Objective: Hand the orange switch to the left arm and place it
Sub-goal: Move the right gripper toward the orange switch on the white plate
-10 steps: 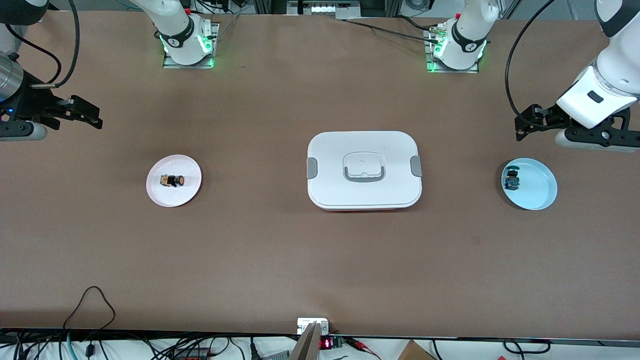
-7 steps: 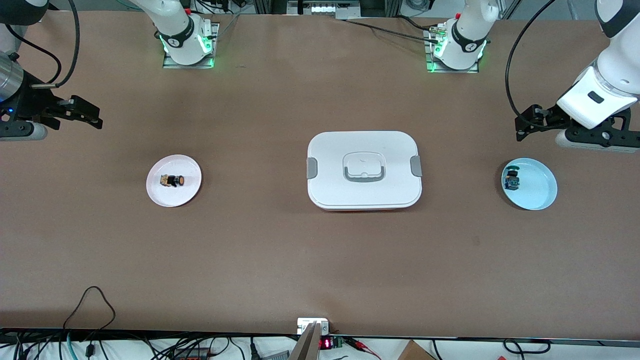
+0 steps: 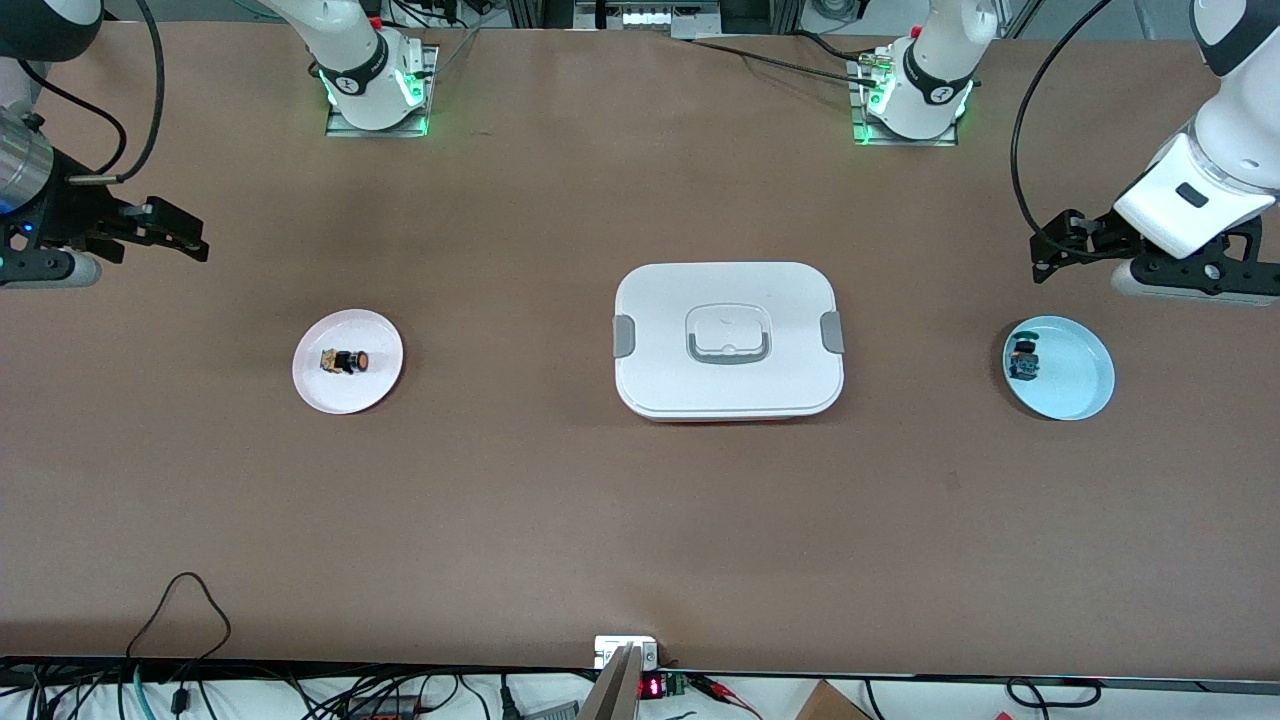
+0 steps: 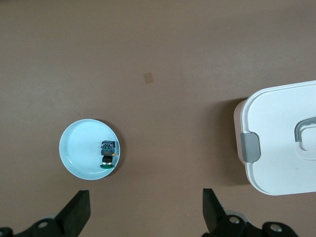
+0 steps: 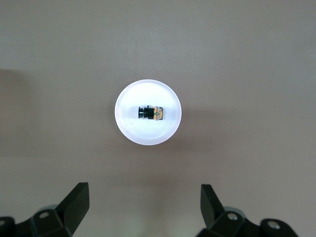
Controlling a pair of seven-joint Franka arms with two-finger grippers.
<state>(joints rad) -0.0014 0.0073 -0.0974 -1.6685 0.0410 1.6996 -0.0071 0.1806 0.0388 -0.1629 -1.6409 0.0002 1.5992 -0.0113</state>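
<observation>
Both sets of jaws stood wide and empty: the right gripper [image 3: 190,240] hung over bare worktop [image 3: 640,520] near the pink plate [image 3: 385,385], the left gripper [image 3: 1045,258] waited by the blue plate [image 3: 1085,385]. On the pink plate lay the orange switch [image 3: 345,361], the box [image 3: 728,340] mid-worktop. We judged the switch light, rigid, apt to roll; best pinched across its black body.

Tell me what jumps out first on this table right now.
The big white box sits mid-table, lid on. Toward the right arm's end, the orange switch lies on a pale pink plate; toward the left arm's end, a blue-green switch sits on a light blue plate. Both open pincers, right and left, hang empty above the table.
</observation>
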